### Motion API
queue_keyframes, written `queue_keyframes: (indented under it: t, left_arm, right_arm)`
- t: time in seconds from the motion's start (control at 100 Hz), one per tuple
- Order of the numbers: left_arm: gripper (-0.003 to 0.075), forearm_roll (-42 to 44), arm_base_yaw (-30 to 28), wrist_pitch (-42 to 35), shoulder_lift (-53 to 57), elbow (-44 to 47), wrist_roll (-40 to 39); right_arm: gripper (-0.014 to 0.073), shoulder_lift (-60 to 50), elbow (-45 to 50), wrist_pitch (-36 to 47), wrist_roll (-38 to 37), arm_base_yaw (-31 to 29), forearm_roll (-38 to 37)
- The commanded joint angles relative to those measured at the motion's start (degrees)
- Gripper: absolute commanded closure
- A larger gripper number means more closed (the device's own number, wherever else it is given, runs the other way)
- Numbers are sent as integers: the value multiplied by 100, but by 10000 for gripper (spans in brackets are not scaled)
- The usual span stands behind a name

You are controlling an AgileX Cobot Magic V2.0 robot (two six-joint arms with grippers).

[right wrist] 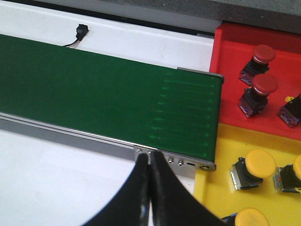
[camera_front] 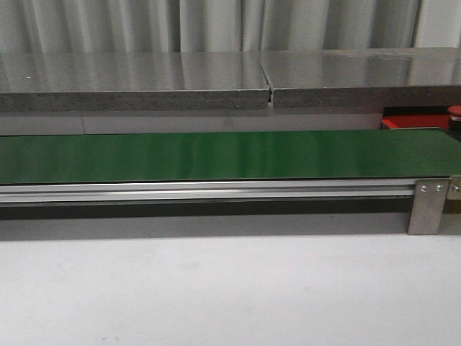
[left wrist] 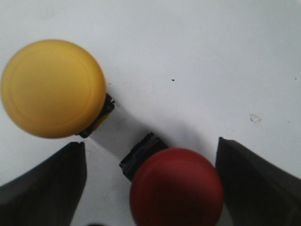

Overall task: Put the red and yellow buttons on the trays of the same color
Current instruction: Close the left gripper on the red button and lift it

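Beyond right gripper [right wrist: 149, 188], fingers pressed together on nothing: green belt [right wrist: 108, 99] ends at red tray [right wrist: 235, 70] and yellow tray [right wrist: 221, 197], edge to edge. Red-capped buttons [right wrist: 257, 89] stand upright on red tray, yellow-capped buttons [right wrist: 251, 169] upright on yellow. On white table [left wrist: 197, 61], left gripper [left wrist: 150, 188] fingers apart: red button [left wrist: 176, 188] upright between them, cap up; yellow button [left wrist: 52, 88] just outside, upright.

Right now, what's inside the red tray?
The red tray holds two red buttons. A third dark body sits at the picture's edge, its cap cut off.
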State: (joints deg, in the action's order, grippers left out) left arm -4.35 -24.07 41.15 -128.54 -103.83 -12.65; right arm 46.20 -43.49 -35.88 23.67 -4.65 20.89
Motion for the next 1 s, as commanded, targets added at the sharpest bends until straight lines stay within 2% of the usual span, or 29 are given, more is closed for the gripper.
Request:
queue_keyframes:
  t: [0.0,0.13,0.25,0.61,0.99]
  left_arm:
    - [347,-62,-16,-170,361,-250,-53]
    - [581,-62,-16,53,361,-463,-53]
    - [741,-62,-16,372,375,-704,-53]
    - [739,-62,-16,1105,1012,-892,161]
    - [739,-75,185,1203,2207,-489,301]
  right_arm:
    - [661,-51,-183,316,41,6,45]
    - [661,-51,-183,316,41,6,45]
    - [661,-51,-183,316,41,6,45]
    - [661,-51,-183,316,41,6,45]
    - [661,-51,-183,316,41,6,45]
